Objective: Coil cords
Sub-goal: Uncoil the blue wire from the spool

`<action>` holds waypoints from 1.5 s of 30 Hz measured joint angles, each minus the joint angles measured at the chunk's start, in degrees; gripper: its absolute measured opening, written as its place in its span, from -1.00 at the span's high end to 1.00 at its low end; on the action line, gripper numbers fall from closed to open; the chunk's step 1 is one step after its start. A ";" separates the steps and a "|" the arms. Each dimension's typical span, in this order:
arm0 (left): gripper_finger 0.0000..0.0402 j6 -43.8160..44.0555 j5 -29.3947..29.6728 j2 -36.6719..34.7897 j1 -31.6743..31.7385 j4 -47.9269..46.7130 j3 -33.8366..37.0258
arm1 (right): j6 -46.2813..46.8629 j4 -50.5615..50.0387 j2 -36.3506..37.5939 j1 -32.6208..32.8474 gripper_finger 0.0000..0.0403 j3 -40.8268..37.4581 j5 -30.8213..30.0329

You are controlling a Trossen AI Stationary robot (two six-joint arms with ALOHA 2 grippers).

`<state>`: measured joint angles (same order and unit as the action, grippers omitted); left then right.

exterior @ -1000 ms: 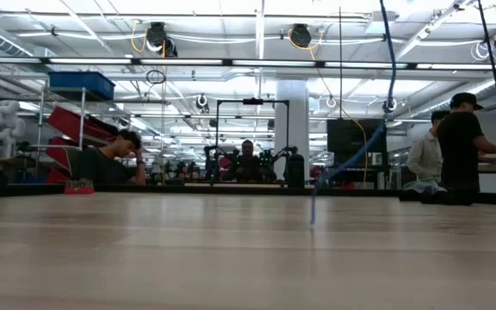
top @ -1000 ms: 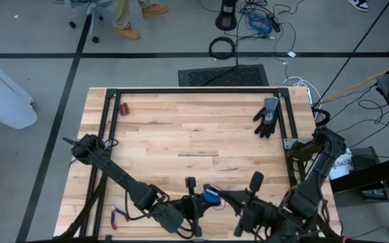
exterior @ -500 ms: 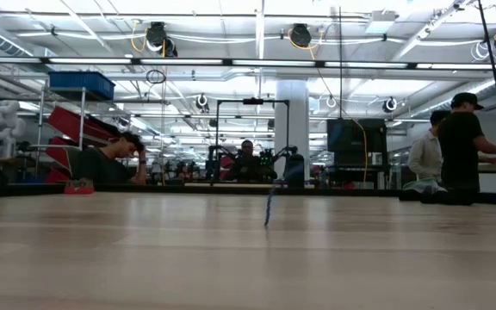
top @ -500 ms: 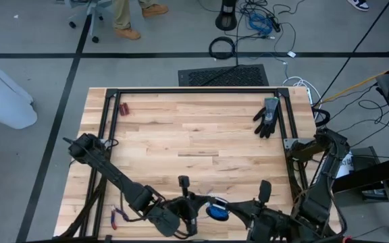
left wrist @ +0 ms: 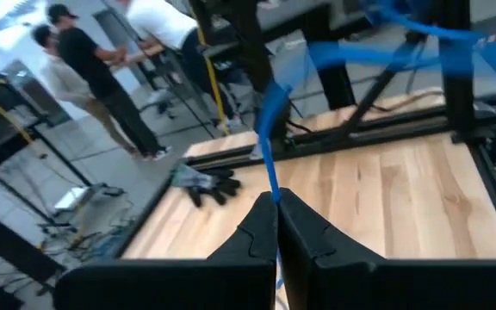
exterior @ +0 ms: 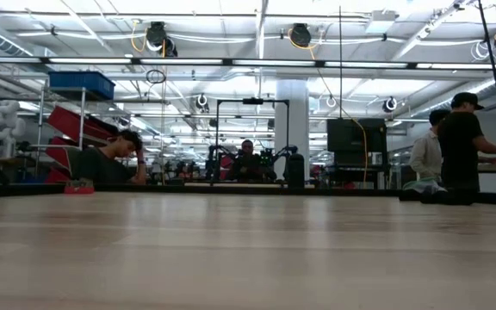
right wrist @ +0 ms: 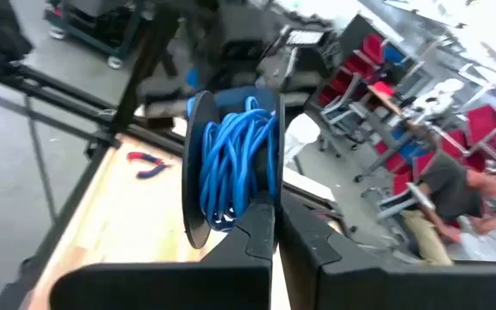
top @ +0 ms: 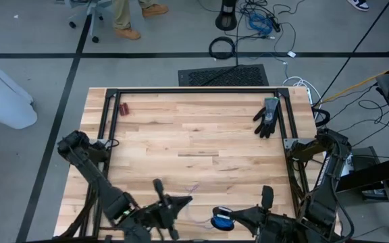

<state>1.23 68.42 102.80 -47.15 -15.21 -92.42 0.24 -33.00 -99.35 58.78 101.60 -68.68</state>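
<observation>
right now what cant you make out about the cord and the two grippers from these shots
- Loose run of the cord: left wrist view, blurred and cut off by the top edge, so its far end is unseen.
- Coiled bundle: right wrist view, its underside is hidden by the right gripper.
- Left gripper: high view, too small to show the thin cord it pinches.
- Low view: neither arm nor the cord shows.

The table point(top: 194, 135) is topped with pale wood planks, smooth and matt, and framed in black metal. The cord point(right wrist: 231, 168) is seen as bright blue, smooth plastic sheathing. The glove point(top: 267, 116), at the upper right of the high view, looks like dark matt cloth. The fingers point(left wrist: 304, 245) look like matt black plastic.
</observation>
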 joint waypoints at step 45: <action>0.99 -5.11 -18.61 0.76 -0.64 25.08 0.00 | 17.04 -15.60 -2.80 -8.54 1.00 0.00 -2.44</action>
<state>-3.88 49.81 103.56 -47.80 9.87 -92.42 17.28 -48.60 -102.15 50.24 101.60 -71.12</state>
